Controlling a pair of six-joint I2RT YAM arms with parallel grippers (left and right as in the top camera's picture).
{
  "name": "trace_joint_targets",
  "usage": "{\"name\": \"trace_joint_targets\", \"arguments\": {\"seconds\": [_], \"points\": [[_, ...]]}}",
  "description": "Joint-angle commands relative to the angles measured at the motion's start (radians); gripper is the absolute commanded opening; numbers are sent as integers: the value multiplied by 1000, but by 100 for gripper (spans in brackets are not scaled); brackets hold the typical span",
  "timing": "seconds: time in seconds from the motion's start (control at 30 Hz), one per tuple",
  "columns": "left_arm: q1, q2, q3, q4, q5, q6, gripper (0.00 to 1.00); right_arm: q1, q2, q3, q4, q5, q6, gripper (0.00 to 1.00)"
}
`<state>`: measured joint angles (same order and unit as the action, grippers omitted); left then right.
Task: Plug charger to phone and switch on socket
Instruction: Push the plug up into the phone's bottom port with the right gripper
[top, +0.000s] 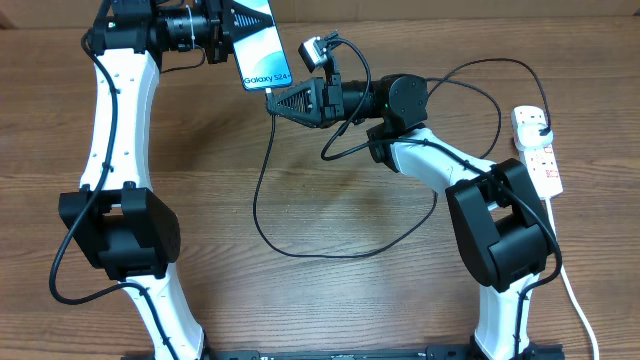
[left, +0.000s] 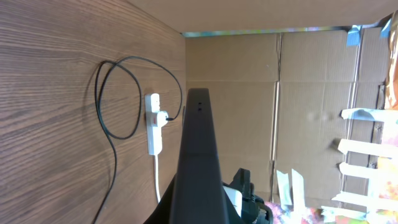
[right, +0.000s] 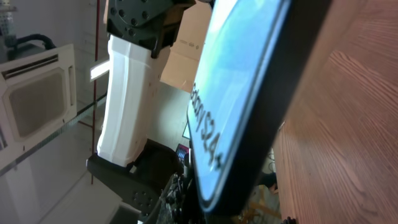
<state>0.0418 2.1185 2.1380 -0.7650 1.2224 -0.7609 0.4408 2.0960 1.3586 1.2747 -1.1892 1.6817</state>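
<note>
The phone (top: 258, 42) with a light blue screen reading "Galaxy S24+" is held in the air at the top left by my left gripper (top: 228, 32), which is shut on it. My right gripper (top: 273, 100) is shut on the charger's connector tip, right at the phone's lower edge. The thin black charger cable (top: 256, 200) hangs from there and loops over the table to its white plug (top: 538, 124) in the white power strip (top: 545, 165). In the left wrist view the phone (left: 199, 155) is edge-on. In the right wrist view the phone (right: 242, 81) looms large in the frame, hiding the tip.
The power strip (left: 153, 134) lies near the table's right edge, its white cord (top: 575, 290) running toward the front. The cable loop (left: 99, 99) covers the table's middle. Cardboard walls (left: 298, 99) stand behind the table.
</note>
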Motion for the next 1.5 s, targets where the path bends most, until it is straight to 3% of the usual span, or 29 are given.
{"name": "trace_joint_targets", "arguments": {"seconds": [0.0, 1.47], "points": [[10, -19, 11, 8, 61, -26, 4, 0, -3, 4, -8, 6, -3, 4], [-16, -19, 11, 6, 92, 66, 4, -5, -3, 4, -8, 22, -2, 4]]}}
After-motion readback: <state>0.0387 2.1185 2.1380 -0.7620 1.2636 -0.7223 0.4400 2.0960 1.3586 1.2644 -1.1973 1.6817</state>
